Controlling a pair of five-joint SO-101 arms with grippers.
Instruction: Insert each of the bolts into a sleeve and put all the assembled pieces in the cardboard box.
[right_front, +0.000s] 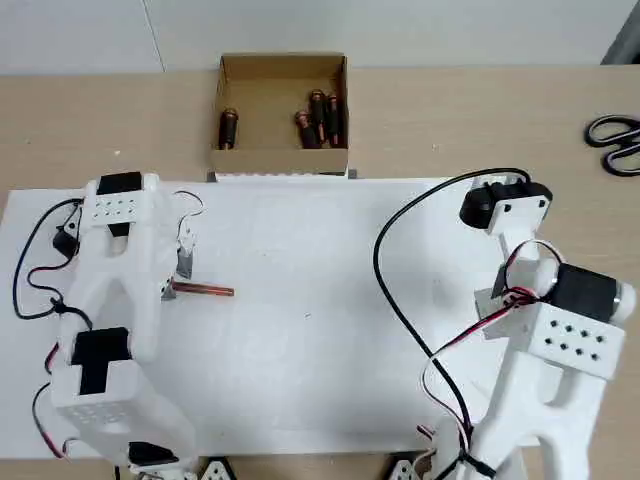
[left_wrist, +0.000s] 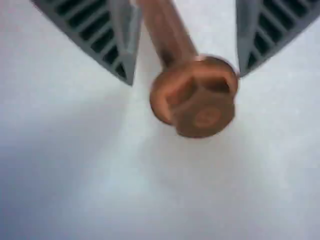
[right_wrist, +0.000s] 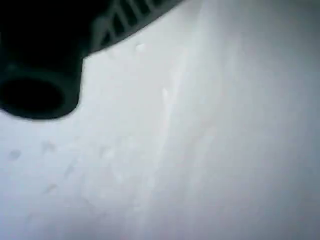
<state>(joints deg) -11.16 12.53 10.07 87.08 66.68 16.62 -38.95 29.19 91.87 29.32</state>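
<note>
Two fingers (left_wrist: 120, 45) of the left gripper (left_wrist: 185, 77) stand apart, straddling a copper bolt (left_wrist: 195, 97) that lies on the white mat (right_front: 320, 330); beyond it four dark pieces (right_front: 318, 115) lie in the cardboard box (right_front: 280, 160), the right arm (right_front: 545, 340) sits well apart, its grip impossible to tell, and scissors (right_front: 615, 140) lie at the table's far edge

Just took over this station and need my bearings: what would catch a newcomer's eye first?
A copper bolt lies on the white mat, head toward the left wrist camera, between the open fingers of the left gripper. Beyond the mat, the cardboard box already holds several dark assembled pieces.
</note>
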